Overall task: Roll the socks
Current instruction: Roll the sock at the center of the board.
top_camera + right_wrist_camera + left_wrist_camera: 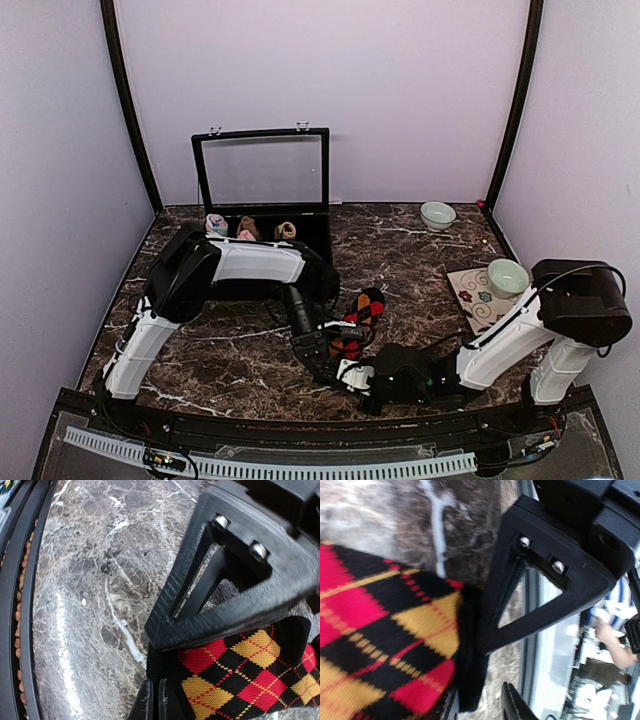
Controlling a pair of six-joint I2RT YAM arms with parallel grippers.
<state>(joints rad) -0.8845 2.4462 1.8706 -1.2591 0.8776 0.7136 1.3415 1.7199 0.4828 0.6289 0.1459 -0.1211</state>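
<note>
Two grippers are positioned together at the near centre of the table (220, 350), at the near end of the one argyle sock (362, 315) in view. The sock is black with red and yellow-orange diamonds. It is laid flat on the stone and runs from the grippers toward the far side, angled slightly right.

The right gripper (156, 702) is seen with its fingers pressed together, and the sock's plain black edge is pinched between them. The left gripper (482, 707) is seen with its fingers a little apart. The same black edge lies against one finger, and bare stone shows in the gap. The two grippers are just beside each other, so one finger of each fills much of the other's wrist view.

One black case (312, 240) is placed at the far left-centre, with its clear-panelled lid (262, 170) standing upright. Four small sock rolls (247, 228) are counted along its far side, in white-pink, brown, pink and tan.

Two pale bowls are present. The far bowl (437, 215) is set near the back wall. The near bowl (508, 277) is set on the far corner of the one patterned mat (470, 298), at the right.

The table surface is glossy dark brown marble with white veins. It is enclosed on three sides by pale lilac walls (400, 100), and two black poles (128, 110) are fitted at the far corners. One white perforated strip (270, 466) is fitted along the near edge.
</note>
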